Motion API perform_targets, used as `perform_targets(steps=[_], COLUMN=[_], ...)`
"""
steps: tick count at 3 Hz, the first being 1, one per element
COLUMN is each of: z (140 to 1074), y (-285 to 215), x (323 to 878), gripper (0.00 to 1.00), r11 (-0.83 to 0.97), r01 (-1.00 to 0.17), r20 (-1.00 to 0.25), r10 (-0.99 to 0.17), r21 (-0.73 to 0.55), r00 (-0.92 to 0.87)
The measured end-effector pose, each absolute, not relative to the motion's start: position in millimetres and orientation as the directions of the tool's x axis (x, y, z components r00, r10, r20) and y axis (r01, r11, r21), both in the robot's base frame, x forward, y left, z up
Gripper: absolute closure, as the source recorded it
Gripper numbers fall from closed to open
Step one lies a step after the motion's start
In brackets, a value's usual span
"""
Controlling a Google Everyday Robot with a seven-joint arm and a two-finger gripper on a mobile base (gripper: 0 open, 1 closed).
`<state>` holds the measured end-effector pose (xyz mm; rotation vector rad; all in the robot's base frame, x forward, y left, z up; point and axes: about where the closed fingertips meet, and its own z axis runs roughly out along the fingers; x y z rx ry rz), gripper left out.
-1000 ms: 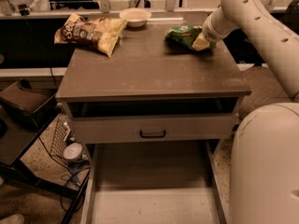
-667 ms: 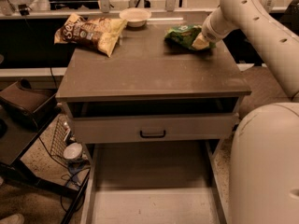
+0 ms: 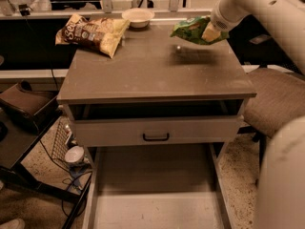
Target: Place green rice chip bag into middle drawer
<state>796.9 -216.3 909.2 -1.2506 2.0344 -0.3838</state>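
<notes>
I judge this to be the carry step: the green rice chip bag point(image 3: 189, 30) is in the grip and off the surface, and the drop into the drawer is not yet done. The gripper point(image 3: 210, 33) sits above the worktop point(image 3: 143, 75) near its back right corner, with its jaws clamped on the right end of the bag. I can't see any gap between them beyond the foil they pinch. The bag hangs roughly level and clear of the worktop, with its shadow lying just beneath it.

The middle drawer point(image 3: 152, 209) stands pulled out below the front edge, its pale floor bare. Above it is the drawer front with the black handle point(image 3: 156, 130).

Next I'd want to bring the bag forward past the front edge. Then I'd lower it between the drawer's thin side walls, staying clear of that upper drawer front, before letting go.

The yellow-and-brown chip bag point(image 3: 93, 32) at the back left corner and the bowl point(image 3: 138, 17) on the back edge are well away from that path.
</notes>
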Motion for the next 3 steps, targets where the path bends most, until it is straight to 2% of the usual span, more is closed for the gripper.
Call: perform_targets(steps=[1, 3], z=[946.3, 1015.9], y=[-228.9, -300.6], x=[720.1, 509.9], gripper=[1.0, 1.0], r11=[0.503, 0.597], r01=[-0.646, -0.615], r20=[-0.373, -0.313], r10=[-0.863, -0.799], r21=[-0.574, -0.514], r00=[-0.34, -0.514])
